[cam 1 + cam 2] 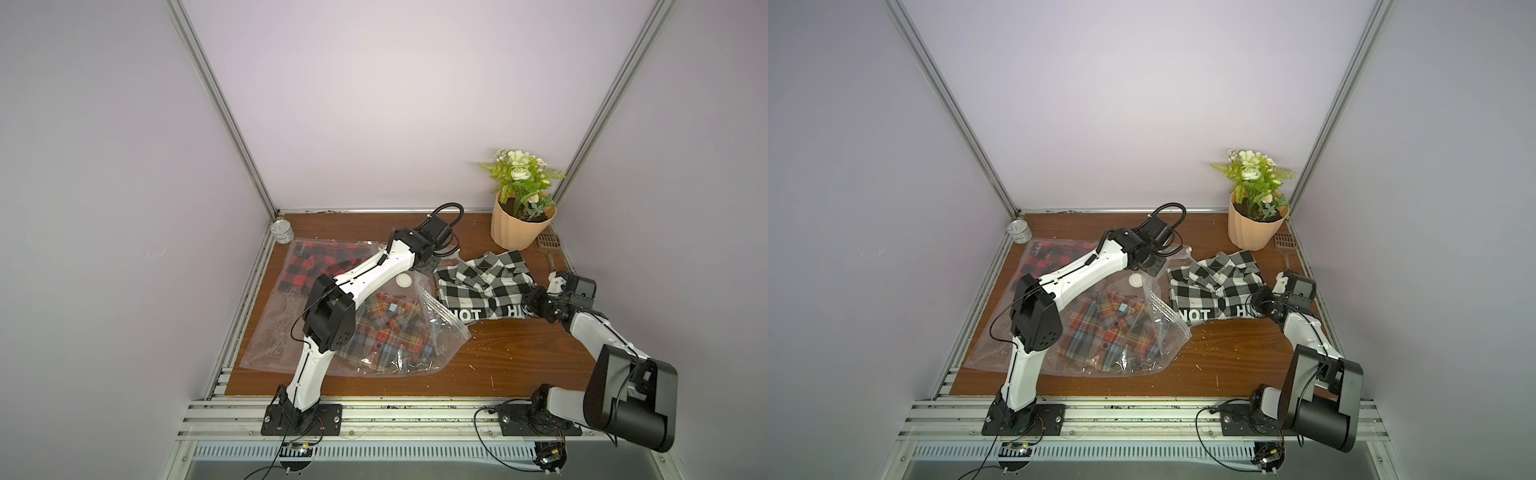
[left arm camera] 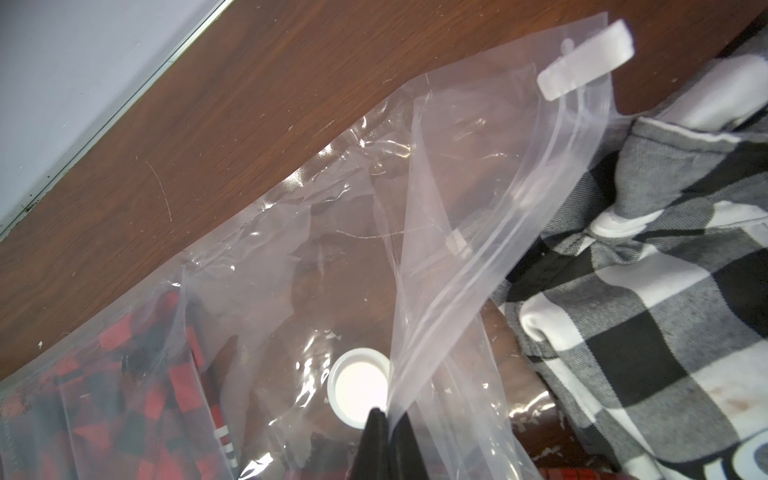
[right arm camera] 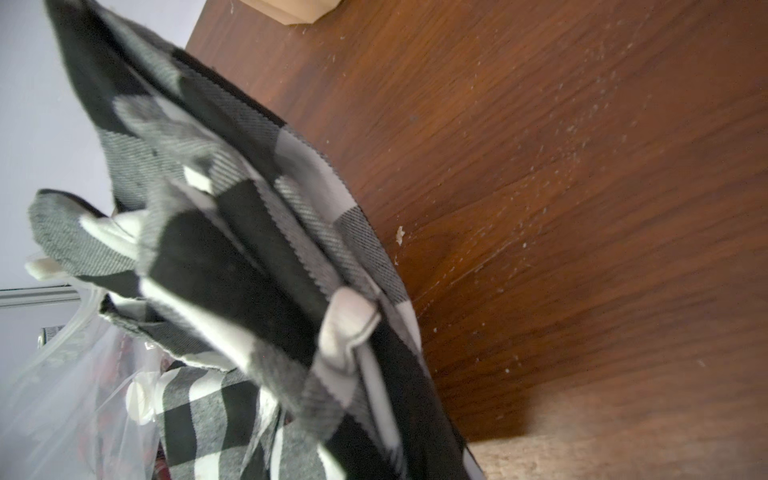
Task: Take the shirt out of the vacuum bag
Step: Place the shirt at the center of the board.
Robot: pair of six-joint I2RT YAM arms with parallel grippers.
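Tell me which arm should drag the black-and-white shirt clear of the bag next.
Right. The right hand is shut on the shirt, at its edge farthest from the bag, so it can probably pull straight away. The left hand is pinching the bag's open flap, useful there as an anchor.

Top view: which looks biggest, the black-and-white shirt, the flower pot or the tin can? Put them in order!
Largest: black-and-white shirt
Then: flower pot
Smallest: tin can
They differ plainly.

The vacuum bag is glossy clear plastic (crinkled), shirt matt cloth, table scuffed wood.
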